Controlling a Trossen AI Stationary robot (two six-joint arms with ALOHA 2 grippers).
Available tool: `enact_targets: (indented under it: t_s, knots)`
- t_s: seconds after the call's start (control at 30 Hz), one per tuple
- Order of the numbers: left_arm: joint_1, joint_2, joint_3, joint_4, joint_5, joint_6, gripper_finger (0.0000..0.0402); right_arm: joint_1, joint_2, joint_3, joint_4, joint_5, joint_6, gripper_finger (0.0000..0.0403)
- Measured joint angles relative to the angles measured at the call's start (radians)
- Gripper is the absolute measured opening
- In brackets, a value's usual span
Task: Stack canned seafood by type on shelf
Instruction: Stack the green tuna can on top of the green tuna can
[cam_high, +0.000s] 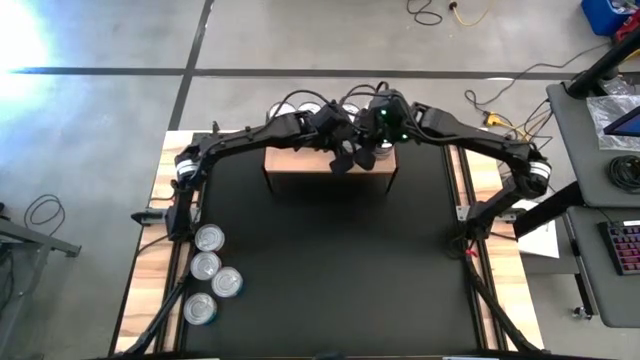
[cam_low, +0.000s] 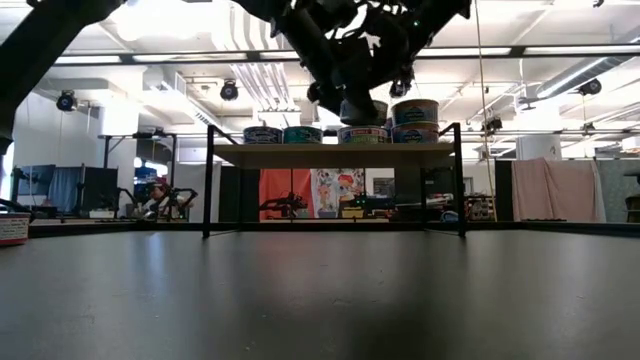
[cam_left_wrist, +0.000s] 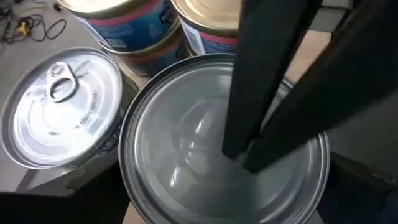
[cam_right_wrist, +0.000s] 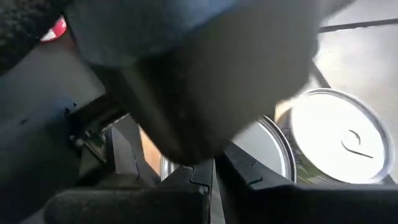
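While both grippers crowd the shelf (cam_high: 300, 170), four tins (cam_high: 211, 273) wait on the bench.
Left gripper (cam_high: 345, 152) fingers nearly closed above a silver-topped tin (cam_left_wrist: 217, 143); right gripper (cam_high: 372, 148) fingers pressed together. Lower squarely; avoid neighbouring stacks (cam_low: 415, 120).

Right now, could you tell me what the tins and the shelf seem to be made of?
The tins look like metal: shiny silver lids, one with a pull ring, and printed paper-like side labels. The shelf seems to have a light wood top with a matte finish, on thin black legs, probably painted metal.
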Motion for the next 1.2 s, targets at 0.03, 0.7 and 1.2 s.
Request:
enact_targets:
  t_s: [0.03,0.7,1.2]
  knots:
    - [0.000,0.000,0.000,-0.003,0.000,0.000,0.0384,0.000,0.004,0.000,0.000,-0.001,0.000,0.0009]
    - [0.001,-0.007,-0.049,-0.001,0.096,-0.001,0.0391,0.000,0.059,0.000,-0.044,-0.011,-0.022,0.0009]
    - [-0.010,-0.007,-0.043,-0.010,0.030,-0.124,0.0398,-0.002,0.078,0.003,-0.041,-0.020,-0.050,0.0009]
